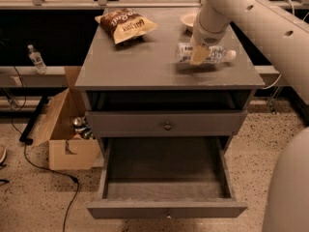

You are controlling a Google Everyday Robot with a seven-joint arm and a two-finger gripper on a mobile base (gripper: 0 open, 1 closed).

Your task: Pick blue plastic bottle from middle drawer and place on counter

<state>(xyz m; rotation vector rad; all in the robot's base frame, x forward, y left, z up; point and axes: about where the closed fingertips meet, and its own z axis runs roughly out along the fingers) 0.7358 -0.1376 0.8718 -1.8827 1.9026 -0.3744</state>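
Observation:
The blue plastic bottle (212,53) lies sideways, white cap to the right, low over the right part of the grey counter (145,62). I cannot tell whether it rests on the top. My gripper (199,54) comes down from the white arm at the upper right and is opening around the bottle's middle, with one tan fingertip (198,56) in front of the label. The middle drawer (164,209) is pulled fully out below, and its dark inside shows nothing in it.
A chip bag (126,24) lies at the counter's back left and a small white bowl (189,19) at the back right. The knob drawer (167,126) is shut. A cardboard box (67,134), a cable and another clear bottle (36,59) are at the left.

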